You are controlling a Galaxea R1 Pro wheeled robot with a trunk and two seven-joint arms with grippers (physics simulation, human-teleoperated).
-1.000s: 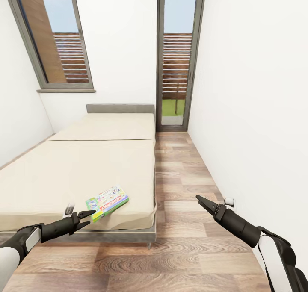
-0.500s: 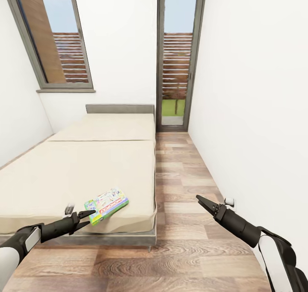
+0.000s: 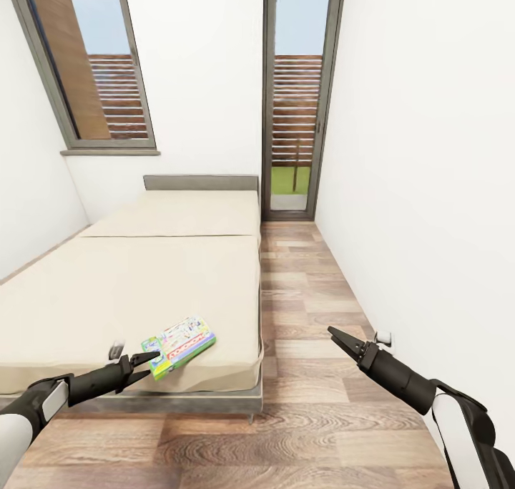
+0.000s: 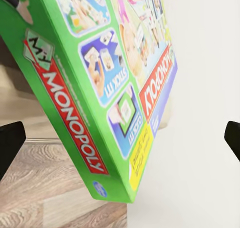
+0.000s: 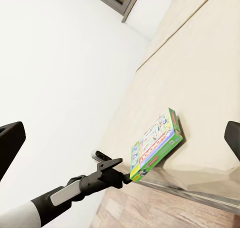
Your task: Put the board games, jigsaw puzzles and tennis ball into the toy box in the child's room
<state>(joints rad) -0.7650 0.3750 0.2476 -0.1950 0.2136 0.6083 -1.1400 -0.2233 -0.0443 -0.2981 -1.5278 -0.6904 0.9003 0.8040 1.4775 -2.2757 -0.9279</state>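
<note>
One green board game (image 3: 178, 344) flat near the bed's (image 3: 143, 288) foot corner, left gripper (image 3: 136, 360) spread wide just before its edge, right gripper (image 3: 342, 339) over floor, its spread hard to tell

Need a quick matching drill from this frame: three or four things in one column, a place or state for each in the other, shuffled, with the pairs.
Things:
1. Monopoly box
2. left hand
3. right hand
4. headboard

Places or states:
A. over the plank floor, beside the white wall
B. far end of the bed, below the windows
C. on the mattress, at the near edge
D. open, right at the box's near corner

Pairs: 1-C, 2-D, 3-A, 4-B
</note>
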